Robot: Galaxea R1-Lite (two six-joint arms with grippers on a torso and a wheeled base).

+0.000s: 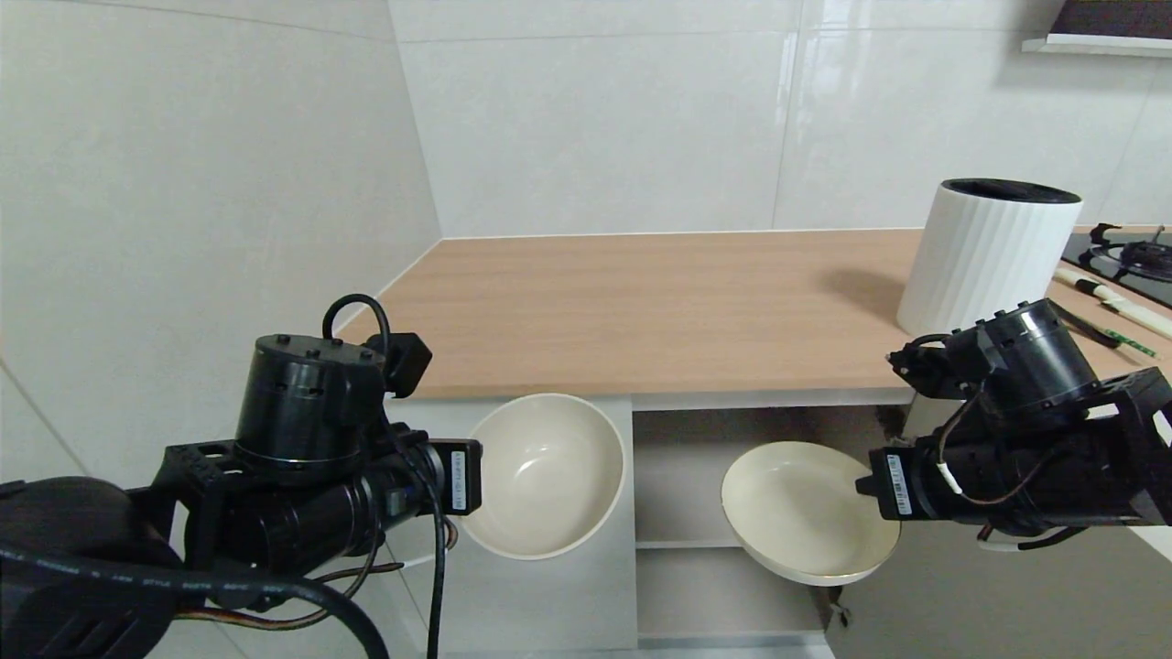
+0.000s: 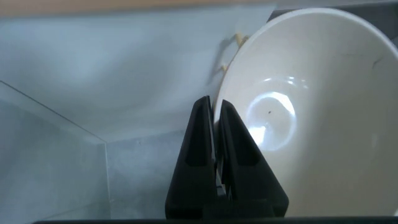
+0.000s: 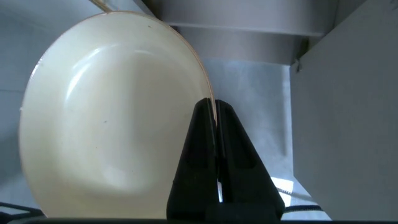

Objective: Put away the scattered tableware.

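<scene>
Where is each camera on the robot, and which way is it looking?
Head view: on the robot's head, looking forward and down at the wooden countertop and open cabinet; both arms show.
Left wrist view: on the left wrist, looking along the left gripper, shut on the bowl.
Right wrist view: on the right wrist, looking along the right gripper, shut on the plate.
Shared: the head view also shows the bowl and plate.

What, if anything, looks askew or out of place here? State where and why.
The bowl and the plate hang tipped on edge before the open cabinet, each pinched by its rim: bowl in the left gripper, plate in the right gripper. Utensils lie loose on the counter beside the stove.
</scene>
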